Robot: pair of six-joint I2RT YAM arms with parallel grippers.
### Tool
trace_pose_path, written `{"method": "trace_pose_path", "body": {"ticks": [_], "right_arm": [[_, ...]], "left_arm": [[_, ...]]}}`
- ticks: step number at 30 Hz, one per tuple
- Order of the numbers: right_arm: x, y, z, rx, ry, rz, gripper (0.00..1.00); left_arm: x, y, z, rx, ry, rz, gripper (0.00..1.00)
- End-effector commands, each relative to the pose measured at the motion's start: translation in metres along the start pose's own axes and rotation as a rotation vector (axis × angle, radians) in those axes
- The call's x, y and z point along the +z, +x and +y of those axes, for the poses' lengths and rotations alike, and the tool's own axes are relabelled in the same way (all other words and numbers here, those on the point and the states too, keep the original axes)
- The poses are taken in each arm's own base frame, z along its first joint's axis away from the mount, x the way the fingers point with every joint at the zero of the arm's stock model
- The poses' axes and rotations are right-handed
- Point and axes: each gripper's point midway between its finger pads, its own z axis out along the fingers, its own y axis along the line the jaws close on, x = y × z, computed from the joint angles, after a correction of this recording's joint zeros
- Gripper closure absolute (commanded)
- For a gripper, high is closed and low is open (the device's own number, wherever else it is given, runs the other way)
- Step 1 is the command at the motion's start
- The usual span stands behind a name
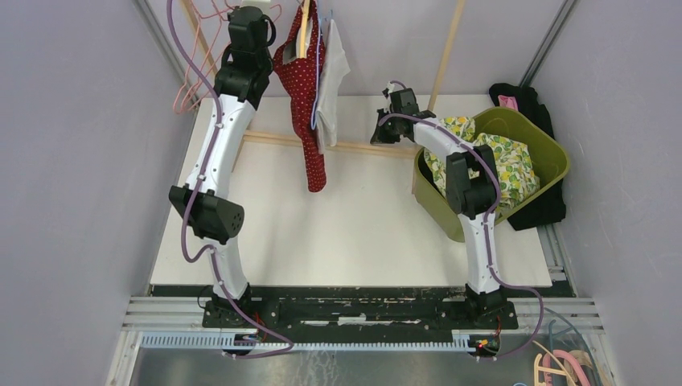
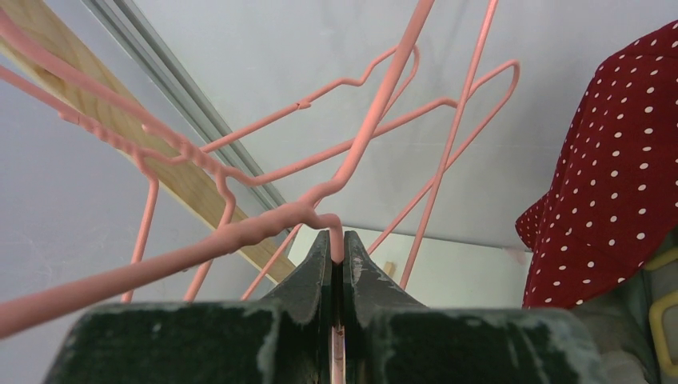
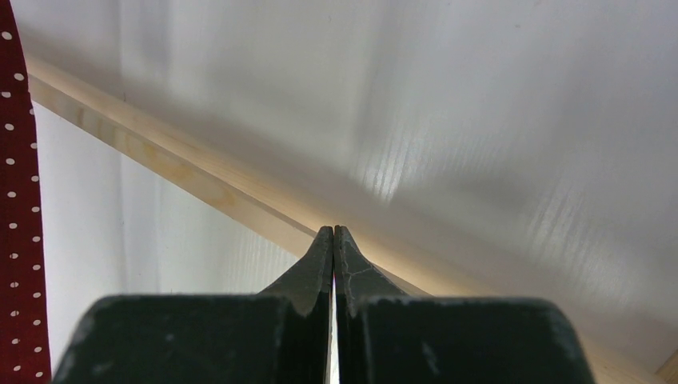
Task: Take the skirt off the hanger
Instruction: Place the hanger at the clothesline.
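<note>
My left gripper [image 2: 337, 240] is shut on the thin wire of a bare pink hanger [image 2: 240, 232], held high at the back left among other pink hangers [image 1: 193, 80]. No cloth hangs on that hanger. A yellow lemon-print garment [image 1: 507, 165], seemingly the skirt, lies bunched in the green basket [image 1: 555, 153] at the right. My right gripper [image 1: 380, 133] is shut with nothing in it, hovering near the wooden rail [image 3: 200, 176] just left of the basket.
A red polka-dot garment [image 1: 301, 88] and a white one [image 1: 331, 72] hang at the back centre, right of my left gripper. A wooden post [image 1: 446, 56] rises behind the basket. Black cloth [image 1: 531, 100] lies behind and under the basket.
</note>
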Motion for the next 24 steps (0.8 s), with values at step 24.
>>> {"method": "trace_pose_path", "body": {"ticks": [24], "right_arm": [[-0.146,-0.125,0.085,-0.180,-0.256,-0.313,0.94]], "left_arm": [[0.056,0.003,-0.021,-0.115,0.035,-0.077,0.97]]}}
